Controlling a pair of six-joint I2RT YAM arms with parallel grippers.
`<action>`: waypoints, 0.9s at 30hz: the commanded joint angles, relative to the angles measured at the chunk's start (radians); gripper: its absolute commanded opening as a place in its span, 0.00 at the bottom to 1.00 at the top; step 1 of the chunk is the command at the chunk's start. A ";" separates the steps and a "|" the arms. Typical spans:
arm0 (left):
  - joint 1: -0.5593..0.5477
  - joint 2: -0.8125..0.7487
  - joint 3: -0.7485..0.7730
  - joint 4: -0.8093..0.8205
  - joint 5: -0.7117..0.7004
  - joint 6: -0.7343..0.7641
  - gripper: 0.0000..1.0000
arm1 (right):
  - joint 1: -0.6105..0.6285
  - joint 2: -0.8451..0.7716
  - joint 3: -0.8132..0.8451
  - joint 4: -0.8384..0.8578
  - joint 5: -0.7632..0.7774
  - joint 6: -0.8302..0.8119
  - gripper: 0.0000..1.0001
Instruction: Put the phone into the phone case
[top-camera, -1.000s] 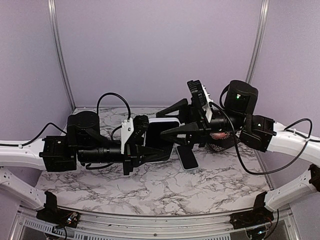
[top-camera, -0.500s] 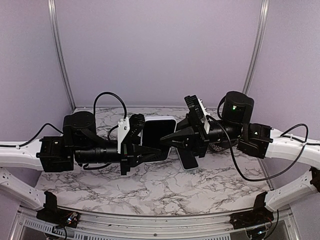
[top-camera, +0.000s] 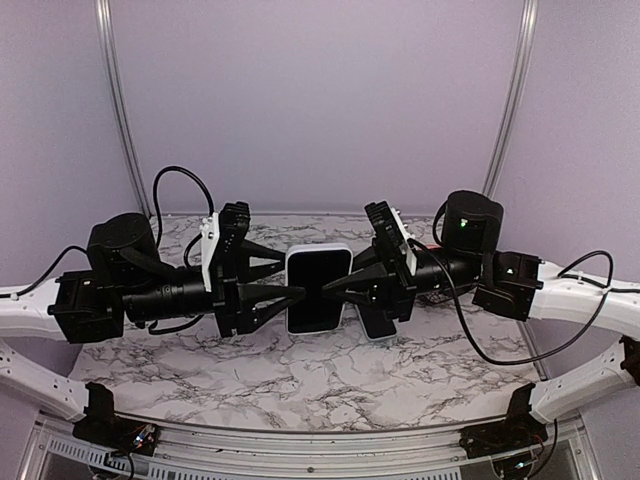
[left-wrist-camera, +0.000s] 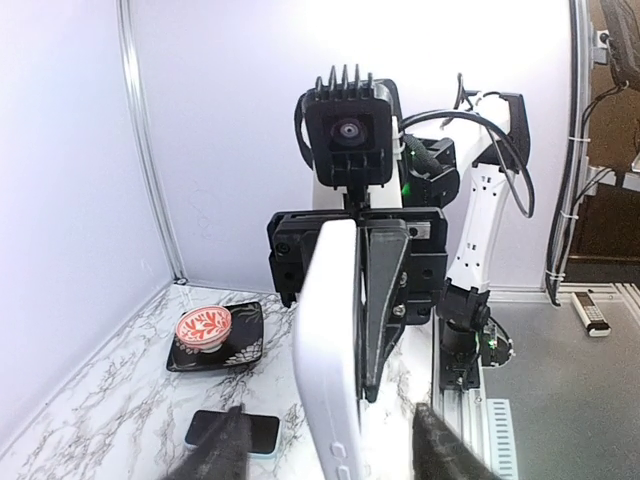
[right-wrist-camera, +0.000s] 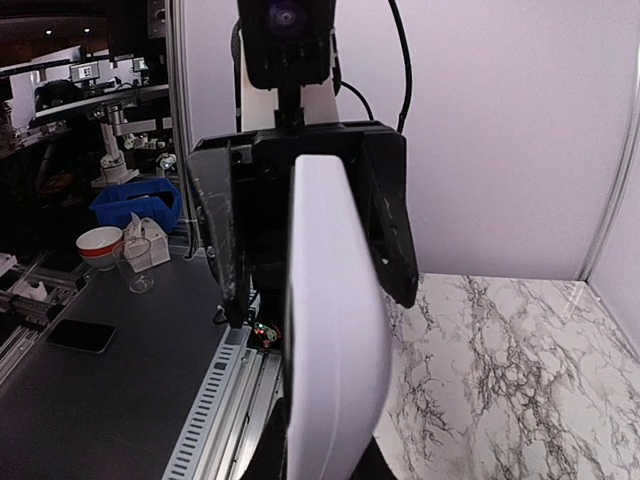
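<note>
A white phone case (top-camera: 318, 290) hangs upright above the middle of the table, its dark inner side facing the top camera. My right gripper (top-camera: 335, 287) is shut on its right edge; in the left wrist view its dark fingers (left-wrist-camera: 385, 290) clamp the case (left-wrist-camera: 330, 350). My left gripper (top-camera: 290, 280) is open, its fingertips (left-wrist-camera: 225, 450) standing on either side of the case's left edge without touching it. The phone (left-wrist-camera: 232, 432), dark with a pale blue rim, lies flat on the table (top-camera: 300, 375), partly hidden under the right gripper (right-wrist-camera: 330, 460). The case (right-wrist-camera: 335, 330) shows edge-on up the middle of the right wrist view.
A red patterned bowl (left-wrist-camera: 205, 328) sits on a black square plate (left-wrist-camera: 240, 345) at the back right of the table, behind the right arm. Purple walls with aluminium posts (top-camera: 118, 110) close in the back and sides.
The right gripper closed on the case's right edge. The left gripper opened and let go of the case, and the left arm drew back to the left. The case now stands more upright.
</note>
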 joint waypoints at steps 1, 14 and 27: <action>-0.004 0.049 0.054 0.022 -0.001 -0.018 0.15 | -0.003 -0.009 0.010 0.042 -0.043 -0.004 0.00; 0.010 0.020 0.060 -0.072 -0.574 -0.155 0.99 | -0.108 0.069 0.029 -0.035 0.221 0.162 0.00; 0.256 0.050 0.010 -0.387 -0.594 -0.482 0.99 | -0.254 0.571 0.180 -0.124 0.022 0.516 0.00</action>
